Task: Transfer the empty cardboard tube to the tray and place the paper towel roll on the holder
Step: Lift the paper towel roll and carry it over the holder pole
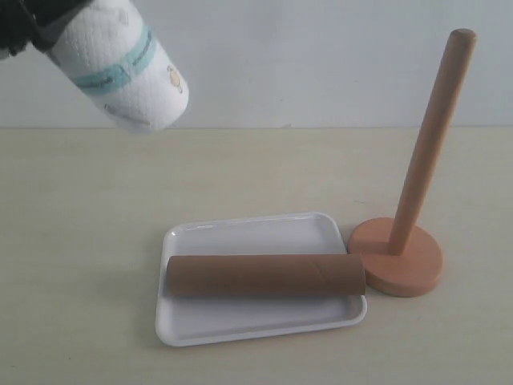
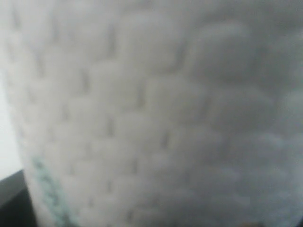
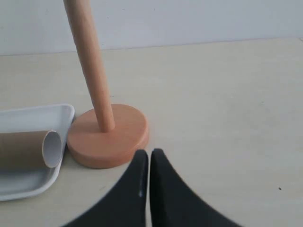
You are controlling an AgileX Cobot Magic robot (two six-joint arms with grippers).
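Clamped on the paper towel roll, the left gripper is seen only as a dark mass at the upper left corner of the exterior view; its fingers are mostly outside the frame. The roll is held high above the table, tilted, with its free end pointing down and to the right. A teal band and a small printed drawing can be made out on it. The left wrist view is filled almost wholly by blurred embossed paper.

The right gripper is shown in its own wrist view with both black fingers pressed together and nothing between them. It is held some way above the table, well back from the round base of the holder.

The holder stands to the right of the tray, its rod bare, its base just beside the tray's rim; whether the two touch cannot be told. The empty cardboard tube is laid lengthwise in the tray, one hollow end near the rim on the holder's side. The roll is well apart from the holder.
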